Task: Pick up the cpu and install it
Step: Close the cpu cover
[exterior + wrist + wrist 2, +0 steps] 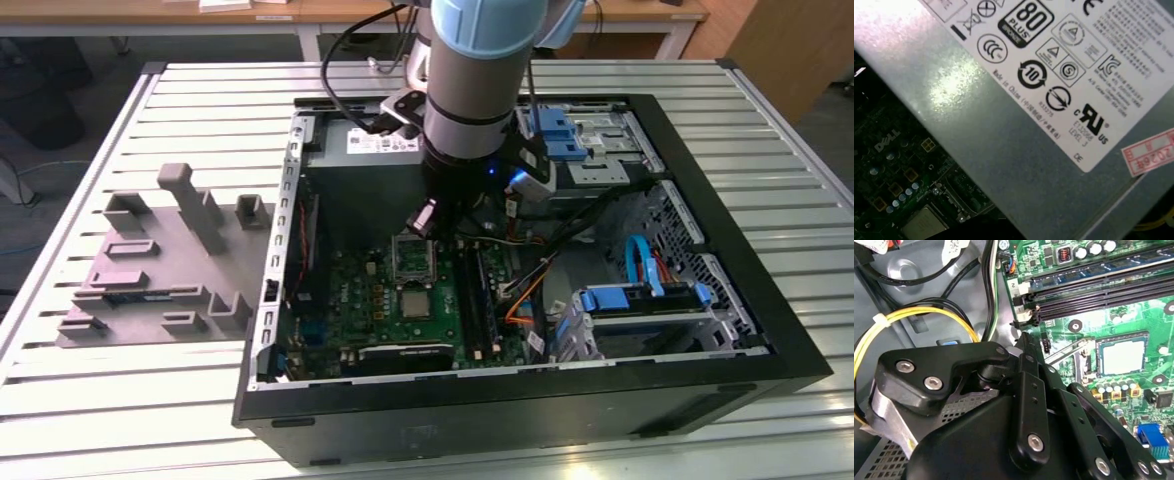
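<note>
The gripper [1024,340], fingers together and empty, hangs near the cpu [1122,356] lying flat on the green board [1074,260], a light, stiff, fragile chip probably best pinched by opposite edges.

Grey box [1004,135] with white label [1064,65] beside dark green board [899,170], silvery cpu [921,226] on it.

Certification marks on white label [1054,65] of grey box [979,150]
</note>
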`<state>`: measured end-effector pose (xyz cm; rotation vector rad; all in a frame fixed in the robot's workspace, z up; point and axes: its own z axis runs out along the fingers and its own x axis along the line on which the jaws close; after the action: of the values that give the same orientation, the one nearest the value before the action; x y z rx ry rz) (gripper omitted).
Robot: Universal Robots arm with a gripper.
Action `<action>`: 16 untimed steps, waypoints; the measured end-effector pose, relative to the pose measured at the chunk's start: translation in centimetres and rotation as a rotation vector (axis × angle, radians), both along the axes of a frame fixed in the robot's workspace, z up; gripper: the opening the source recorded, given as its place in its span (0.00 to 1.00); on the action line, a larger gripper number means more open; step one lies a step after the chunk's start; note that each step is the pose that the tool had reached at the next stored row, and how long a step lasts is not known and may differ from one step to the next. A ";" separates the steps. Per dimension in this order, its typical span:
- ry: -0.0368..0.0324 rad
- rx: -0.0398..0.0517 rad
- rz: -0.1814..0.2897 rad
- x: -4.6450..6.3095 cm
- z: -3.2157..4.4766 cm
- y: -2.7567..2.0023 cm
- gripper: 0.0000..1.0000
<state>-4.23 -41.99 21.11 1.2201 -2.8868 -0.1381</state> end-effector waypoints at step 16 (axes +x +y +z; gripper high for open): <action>-0.0004 -0.0560 0.039 -0.2 1.79 0.07 0.11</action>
<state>-4.48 -41.92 22.90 1.2656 -2.8446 -0.0564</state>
